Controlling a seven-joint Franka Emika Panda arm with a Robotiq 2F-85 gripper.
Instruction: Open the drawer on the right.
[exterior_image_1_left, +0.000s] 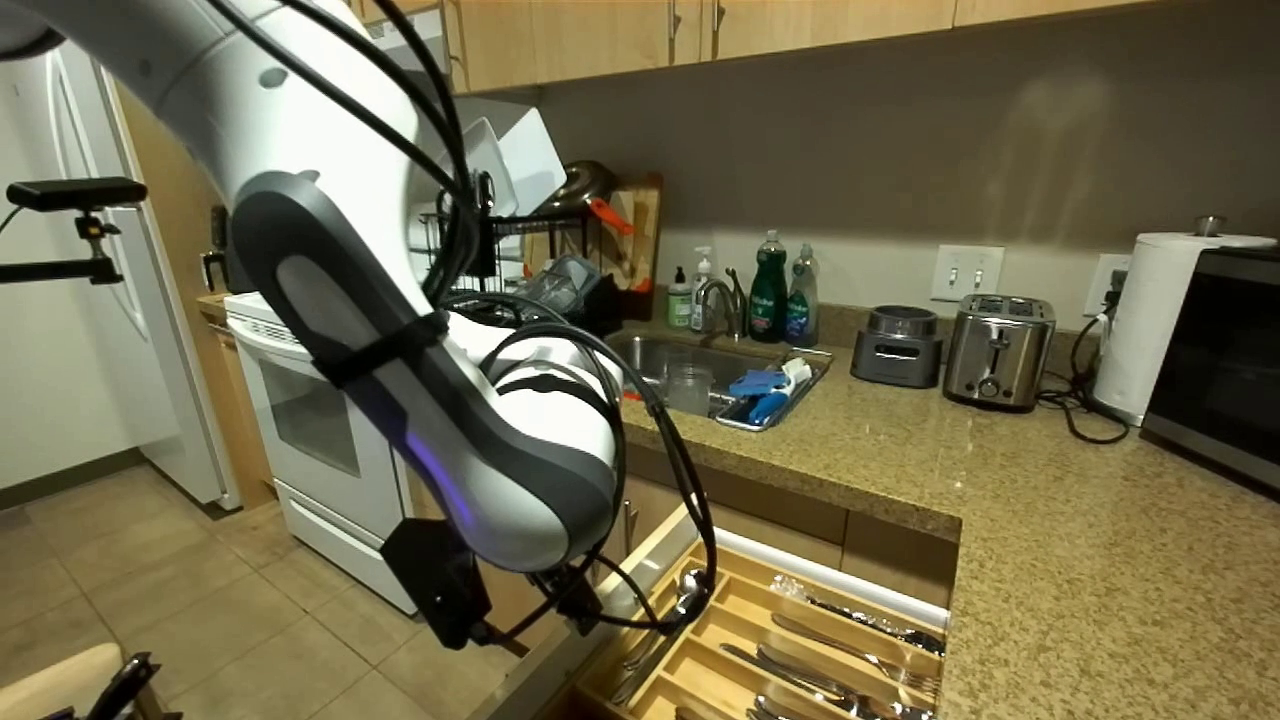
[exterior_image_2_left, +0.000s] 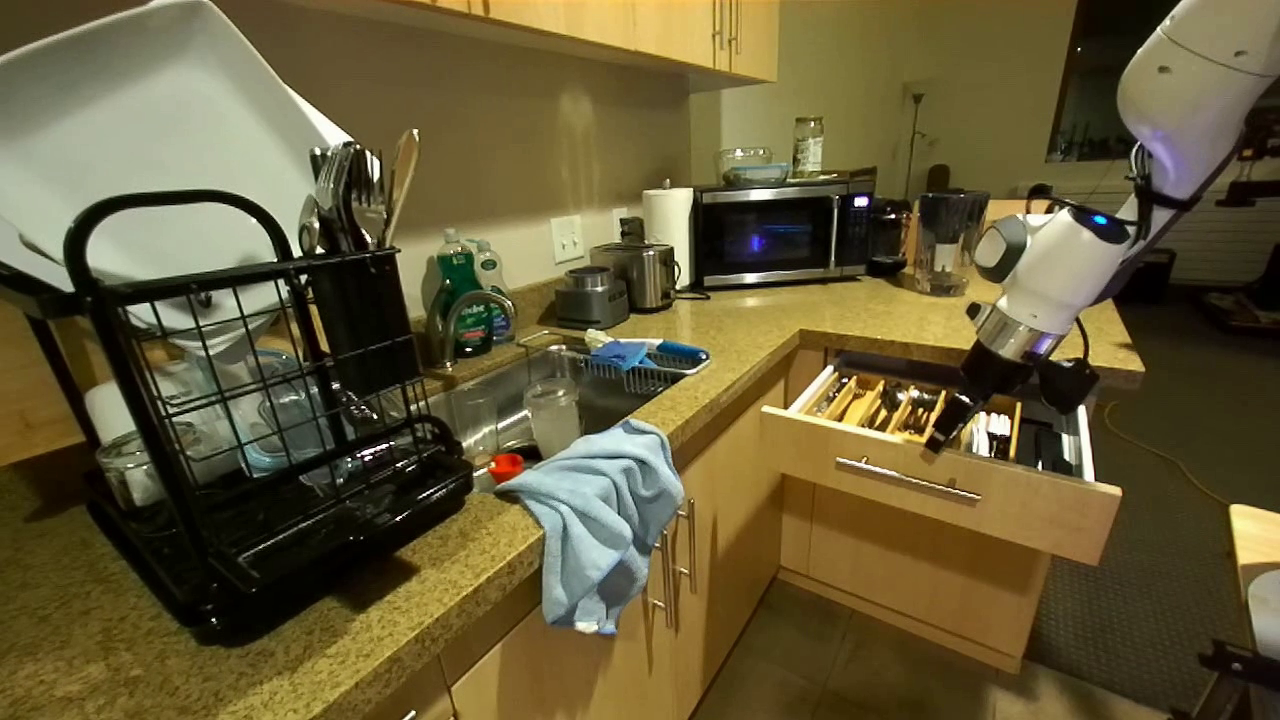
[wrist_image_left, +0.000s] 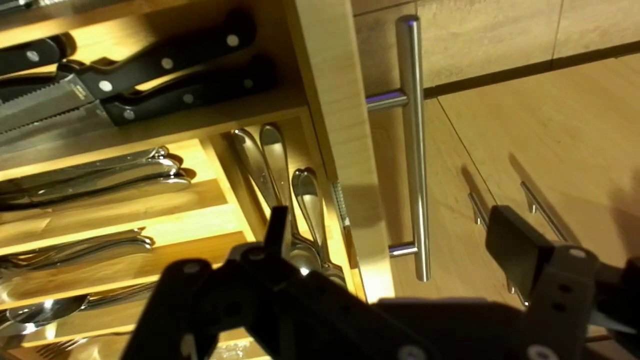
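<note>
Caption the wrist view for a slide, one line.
Open claw at a pulled-out drawer: metal handle outside, silver cutlery and black-handled knives inside.
</note>
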